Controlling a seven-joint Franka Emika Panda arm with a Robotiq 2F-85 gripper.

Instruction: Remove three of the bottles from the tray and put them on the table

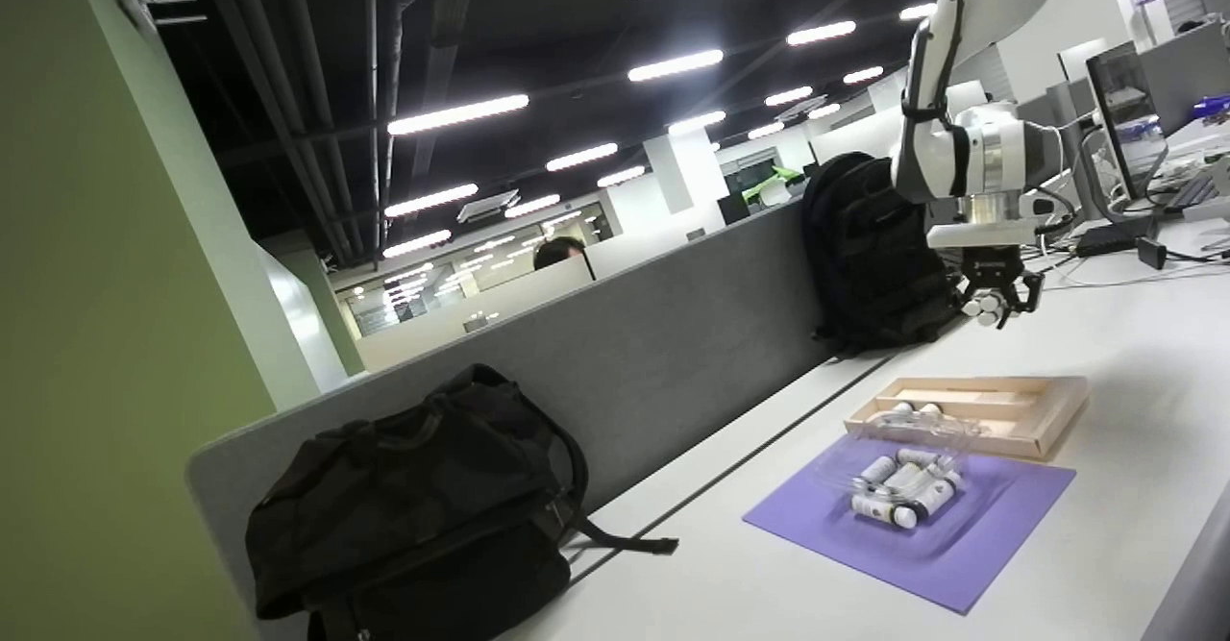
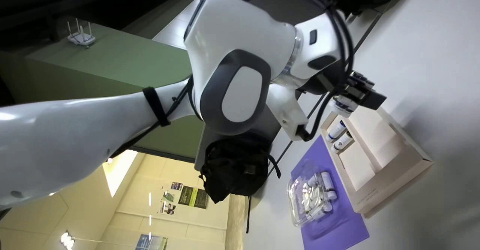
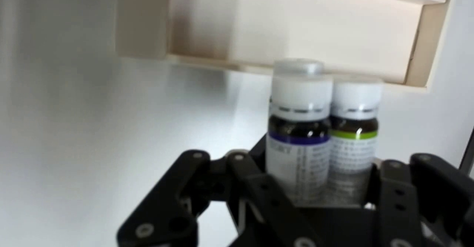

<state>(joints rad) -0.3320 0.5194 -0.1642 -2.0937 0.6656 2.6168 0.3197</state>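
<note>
Near the tray (image 2: 397, 167), up off the table (image 1: 1134, 526): bottles (image 3: 296, 173) clamped together in the gripper (image 3: 318, 165), jaws closed in on the bunch. Wrist view shows a purple-banded bottle (image 3: 299, 143) and a green-banded bottle (image 3: 353, 143) side by side, white caps clear of the fingers, plus a third cap (image 3: 298, 66) behind the purple-banded one. In the tray, two more bottles (image 2: 342, 142) lie on their sides, next to each other in one compartment, toward one end. Just beside the tray, a purple mat (image 1: 1009, 535); on that, a clear container (image 2: 293, 207) with several bottles (image 1: 874, 508) in it, count unclear. Behind the tray, grey divider (image 1: 663, 319) with a black backpack (image 1: 874, 257) against it. Well apart from the tray, past the mat, a black bag (image 1: 413, 506).
</note>
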